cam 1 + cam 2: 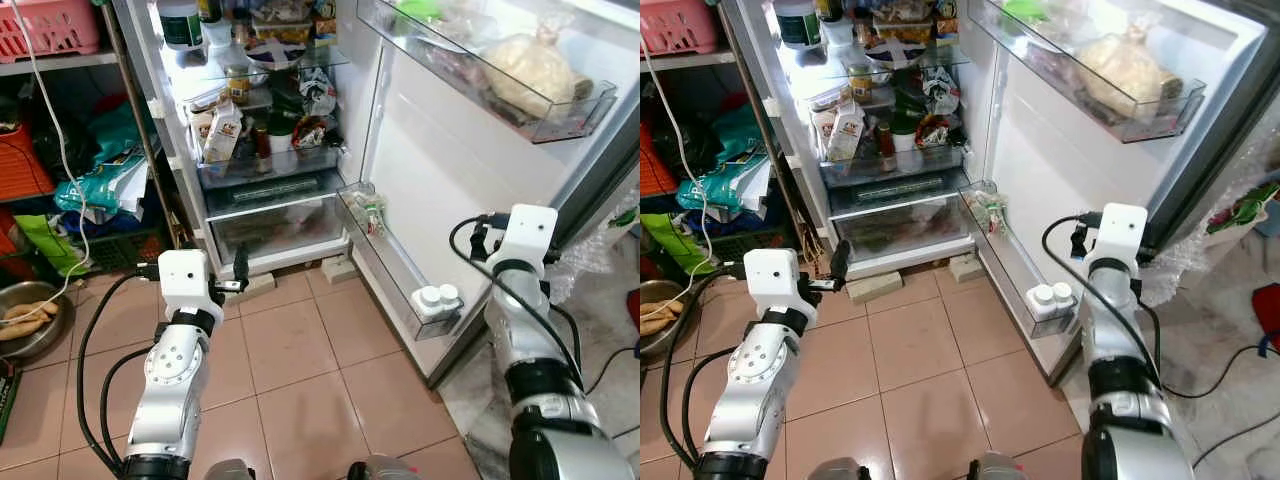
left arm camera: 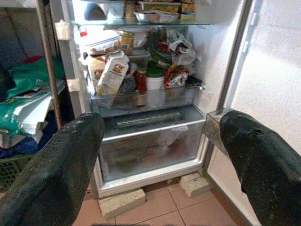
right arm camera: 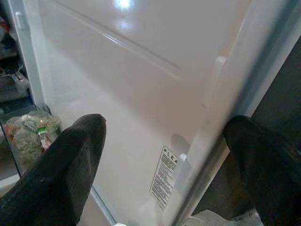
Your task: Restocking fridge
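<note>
Fridge [image 1: 270, 150] open | two white bottles [image 1: 438, 297] | two end effectors empty

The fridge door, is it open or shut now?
Open. The fridge door is swung wide to the robot's right, so the lit shelves and the door bin are exposed.

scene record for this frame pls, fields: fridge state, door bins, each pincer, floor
fridge: door swung open, interior lit, shelves crowded with cartons, jars and bags
crisper drawer: shut, at the bottom of the cabinet
upper door bin: holds a bagged pale lump
lower door bin: two white caps at the near end, a packet of greens at the far end
left pincer: open, empty, aimed at the fridge interior
right pincer: open, empty, close to the inner door panel
floor: tiled; blocks under the fridge front
</note>
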Tool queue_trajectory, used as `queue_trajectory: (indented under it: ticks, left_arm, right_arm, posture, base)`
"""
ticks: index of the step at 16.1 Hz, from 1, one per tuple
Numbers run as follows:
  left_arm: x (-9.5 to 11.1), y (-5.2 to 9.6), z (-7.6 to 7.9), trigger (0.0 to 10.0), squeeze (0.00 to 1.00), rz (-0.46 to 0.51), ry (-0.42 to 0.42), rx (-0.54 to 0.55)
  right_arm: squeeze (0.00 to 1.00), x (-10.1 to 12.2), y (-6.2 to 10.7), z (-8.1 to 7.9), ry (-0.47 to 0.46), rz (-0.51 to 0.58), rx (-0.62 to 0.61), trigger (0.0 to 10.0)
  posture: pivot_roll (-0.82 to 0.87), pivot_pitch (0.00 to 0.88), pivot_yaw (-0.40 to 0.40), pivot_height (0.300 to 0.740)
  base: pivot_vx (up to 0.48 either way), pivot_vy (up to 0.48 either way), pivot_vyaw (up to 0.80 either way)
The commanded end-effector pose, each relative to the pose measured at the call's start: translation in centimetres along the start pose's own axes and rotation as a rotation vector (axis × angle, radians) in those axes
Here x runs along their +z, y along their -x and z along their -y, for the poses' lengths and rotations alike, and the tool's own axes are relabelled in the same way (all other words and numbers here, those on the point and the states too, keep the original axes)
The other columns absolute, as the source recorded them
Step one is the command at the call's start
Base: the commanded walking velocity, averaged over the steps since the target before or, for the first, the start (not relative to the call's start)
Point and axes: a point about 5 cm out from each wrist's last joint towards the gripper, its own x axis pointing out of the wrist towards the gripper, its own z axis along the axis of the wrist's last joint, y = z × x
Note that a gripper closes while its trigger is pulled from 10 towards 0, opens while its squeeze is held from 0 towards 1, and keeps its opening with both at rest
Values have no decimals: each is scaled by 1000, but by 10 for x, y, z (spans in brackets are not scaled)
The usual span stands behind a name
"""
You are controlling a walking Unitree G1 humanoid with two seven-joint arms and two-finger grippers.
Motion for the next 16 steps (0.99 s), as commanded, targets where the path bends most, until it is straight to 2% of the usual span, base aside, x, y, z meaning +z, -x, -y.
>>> queue_trajectory:
  ticks: [1,4,6,8,10,12,14,16]
  left_arm:
    - [2,1,-2,10000,0,2,-13,4]
    - [3,3,-3,10000,0,-2,-18,8]
    - [3,3,-4,10000,0,-4,-21,7]
    - [2,3,-5,10000,0,-7,-21,5]
    - [2,2,-6,10000,0,-8,-22,5]
    - [3,2,-8,10000,0,-1,-26,14]
    - [5,2,-13,10000,0,12,-39,43]
    - [6,3,-17,10000,0,13,-49,66]
  right_arm:
    - [0,10,-4,-13,-22,24,50,10000]
    - [0,15,-4,-32,-103,31,150,10000]
    - [0,16,3,-48,-200,33,312,10000]
    - [0,11,17,-61,-252,9,526,10000]
    - [0,1,37,-61,-295,-35,741,10000]
    - [0,-5,50,-51,-311,-75,852,10000]
    - [0,-26,70,-27,-144,-178,1026,10000]
    - [0,-43,79,-6,41,-270,1099,10000]
  posture:
    - [130,53,-24,740]
    - [134,54,-23,740]
    - [127,54,-19,740]
    - [118,54,-16,740]
    - [108,48,-12,740]
    - [105,44,-10,740]
    - [94,39,-7,740]
    - [88,40,-4,740]
  base:
    - [0,0,0]
    - [0,0,0]
    - [0,0,0]
    - [0,0,0]
    - [0,0,0]
    - [0,0,0]
    - [0,0,0]
    - [0,0,0]
